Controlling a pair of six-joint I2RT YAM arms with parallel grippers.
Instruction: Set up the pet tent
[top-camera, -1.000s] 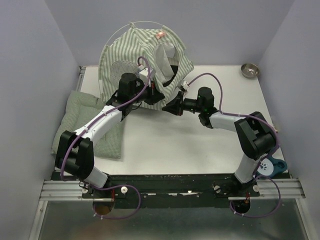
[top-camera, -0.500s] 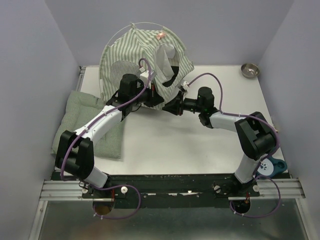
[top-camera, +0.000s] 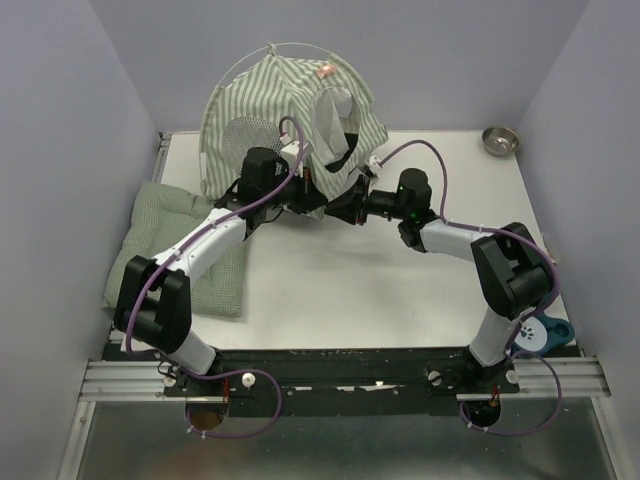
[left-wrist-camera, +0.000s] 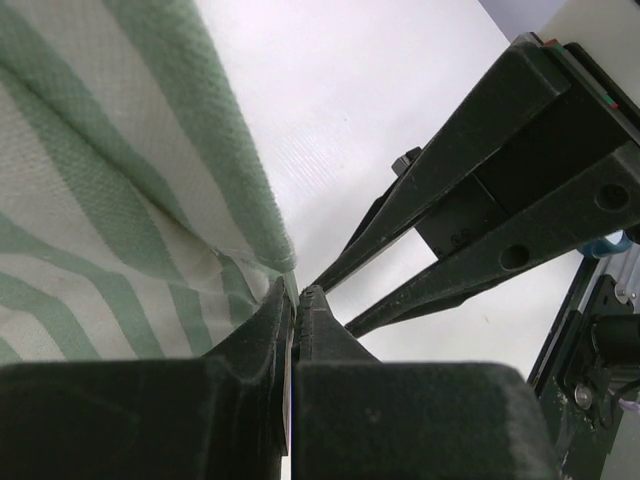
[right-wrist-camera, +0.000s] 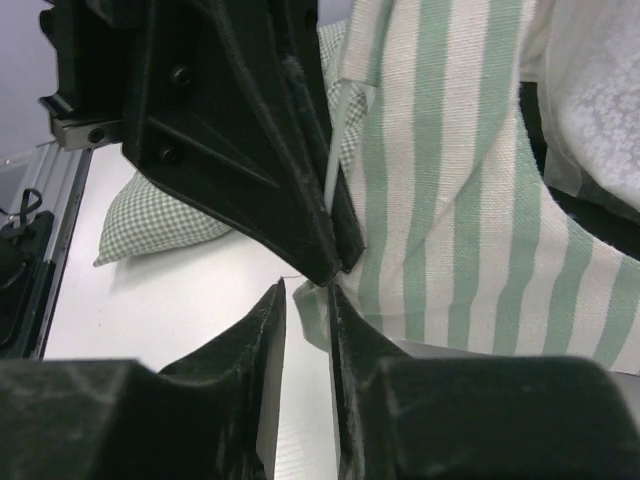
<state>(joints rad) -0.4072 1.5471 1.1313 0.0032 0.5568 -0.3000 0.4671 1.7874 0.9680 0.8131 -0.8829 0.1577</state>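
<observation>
The left gripper (left-wrist-camera: 297, 292) is clenched on the tent (top-camera: 280, 100), pinching a corner of its lower front hem. A thin whitish pole (right-wrist-camera: 333, 170) runs up from those shut tips along the fabric edge. The right gripper (right-wrist-camera: 305, 295) meets it almost tip to tip from the other side. Its 2 fingers stand a little apart, with the same striped corner hanging into the gap. They do not look clamped on the cloth, so I read this gripper as released but poised. The coming move turns on that corner. It lies straight ahead of the right gripper's mouth and just under the left tips, and the hem and pole rise up and away from both. Closing where it is would likely take the corner, provided the right fingers miss the left ones, which are very near. Neither arm is nearer, since both are at the hem and only the left has it. Beyond the grippers, the tent stands as a rough dome at the back left of the table (top-camera: 400, 290), with 1 pole arcing over its top and a pink tag (top-camera: 322, 70) near the crown; nothing on the tag can be read. A checked cushion (top-camera: 165, 235) lies to the left and a metal bowl (top-camera: 499, 140) sits at the far right corner. A blue-and-white item (top-camera: 545, 332) by the right arm's base shows a dark paw print but no legible words.
</observation>
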